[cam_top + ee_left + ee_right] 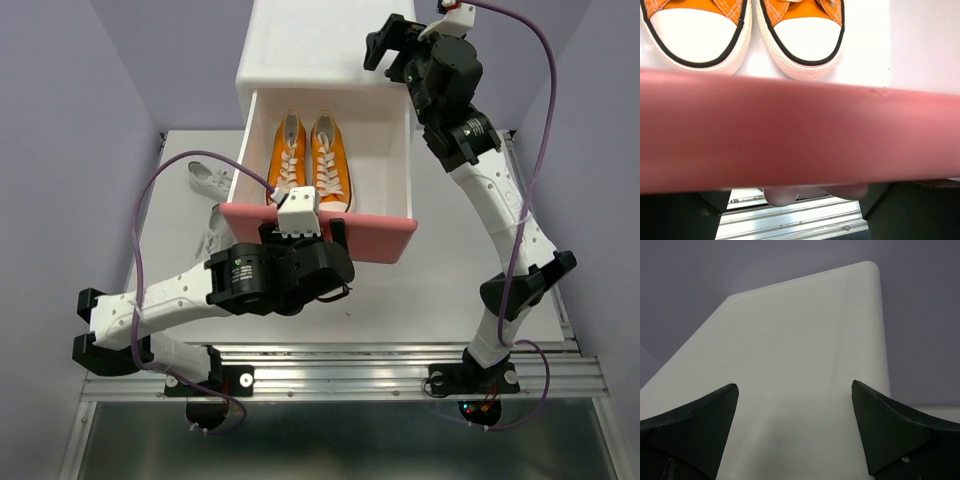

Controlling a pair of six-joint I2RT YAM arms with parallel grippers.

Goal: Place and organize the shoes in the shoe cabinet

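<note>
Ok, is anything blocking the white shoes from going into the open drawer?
Partly. The orange shoes already fill the drawer's left and middle, leaving only a bare strip on its right. The white shoes lie outside its left wall.

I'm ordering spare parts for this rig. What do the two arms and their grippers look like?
Both the left arm and right arm have white link shells, black joint housings and a purple cable looping alongside. Each wrist carries a small white camera block. The right gripper has dark, wedge-shaped fingers.
</note>
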